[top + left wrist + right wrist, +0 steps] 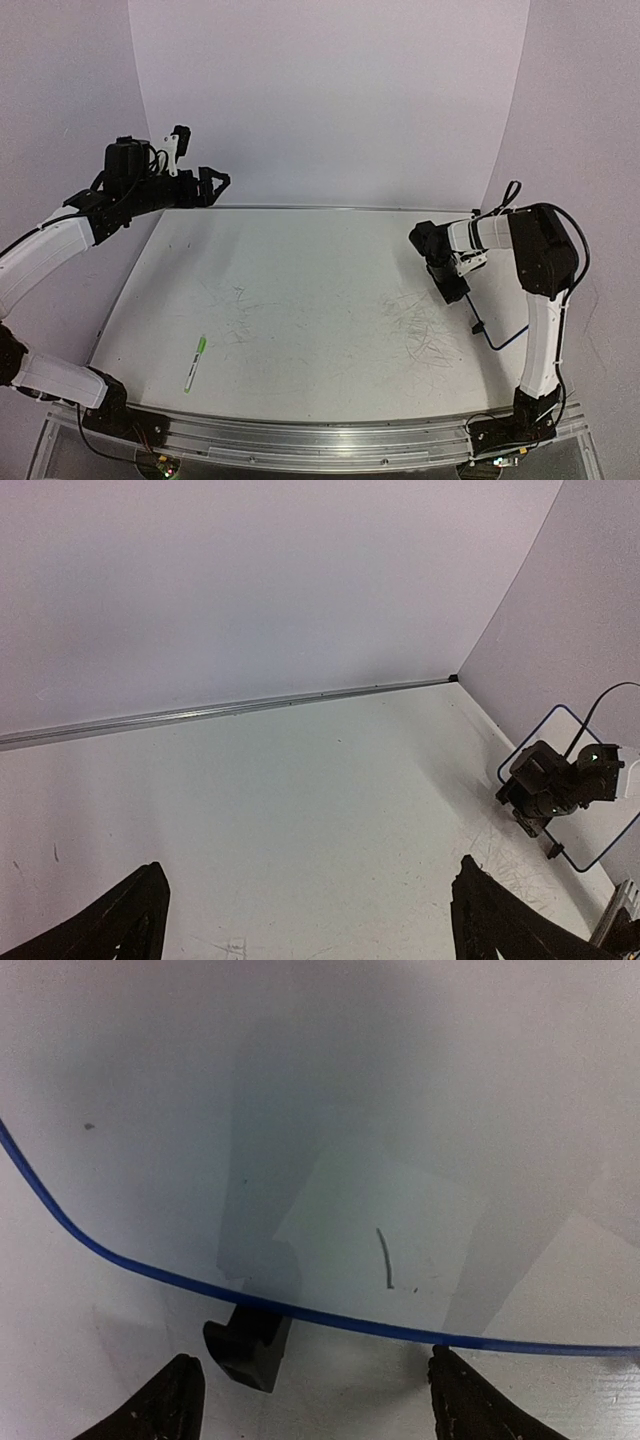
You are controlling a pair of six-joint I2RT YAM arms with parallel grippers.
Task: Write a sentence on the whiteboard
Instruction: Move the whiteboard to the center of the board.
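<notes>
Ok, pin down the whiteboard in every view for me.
Top external: the whiteboard is a thin blue loop, far right.
Left wrist: whiteboard at the right edge, a tilted blue outline.
Right wrist: whiteboard fills the frame, blue rim low, black foot beneath.
Shared landmark: the right pincer, beside it in all three.

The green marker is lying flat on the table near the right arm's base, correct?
No. The top view shows the green marker lying flat on the table near the left arm's base, not the right one.
</notes>
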